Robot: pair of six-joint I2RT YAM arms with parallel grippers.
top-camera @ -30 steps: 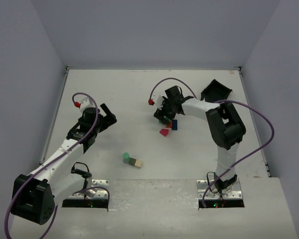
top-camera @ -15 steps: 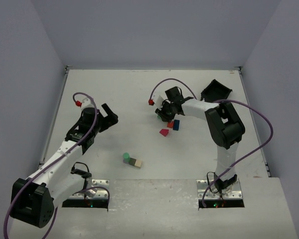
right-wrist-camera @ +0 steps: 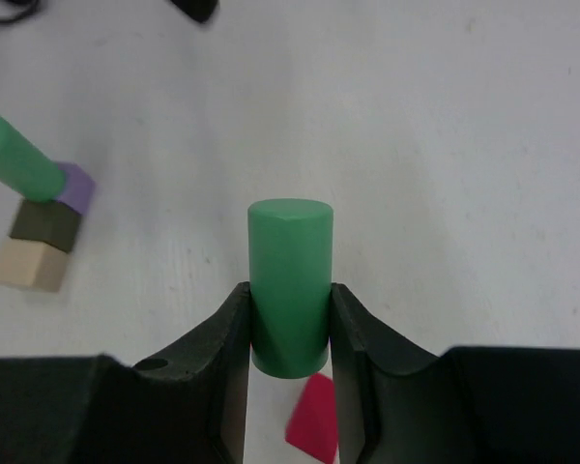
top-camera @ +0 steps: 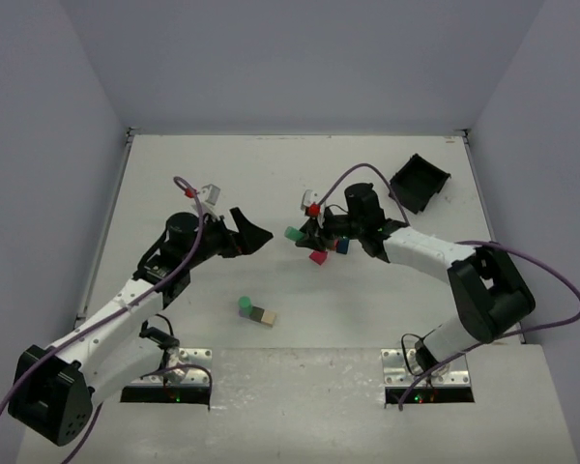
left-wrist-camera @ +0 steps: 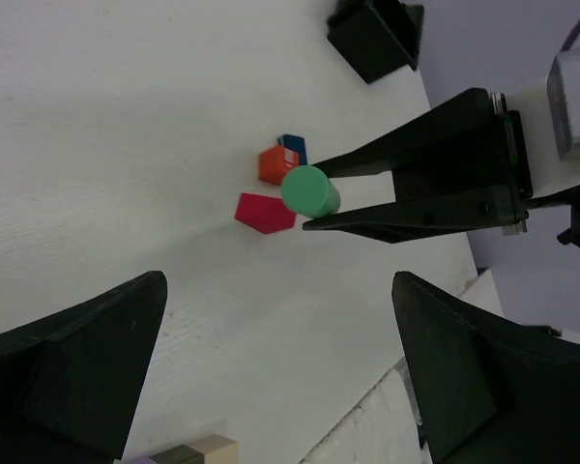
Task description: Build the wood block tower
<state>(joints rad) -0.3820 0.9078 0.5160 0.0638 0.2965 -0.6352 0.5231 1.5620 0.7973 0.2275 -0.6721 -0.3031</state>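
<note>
My right gripper (top-camera: 301,236) is shut on a green cylinder block (top-camera: 292,233), held lengthwise between its fingers (right-wrist-camera: 222,333) above the table. Under it lie a magenta block (top-camera: 317,257), a red block (top-camera: 329,242) and a blue block (top-camera: 341,246). Near the front, the started tower is another green cylinder (top-camera: 245,305) at a purple block (right-wrist-camera: 74,186), with a dark block (right-wrist-camera: 45,222) and a tan block (top-camera: 268,317) in a row beside it. My left gripper (top-camera: 253,236) hangs wide open and holds nothing, just left of the held cylinder (left-wrist-camera: 309,190).
The square black bin (top-camera: 420,181) stands upright at the back right, behind the right arm. Purple cables loop over both arms. The two grippers face each other closely at mid-table.
My right gripper has closed on the green cylinder and lifted it off the loose blocks, moving left. The left arm has swung right toward the middle, still open.
</note>
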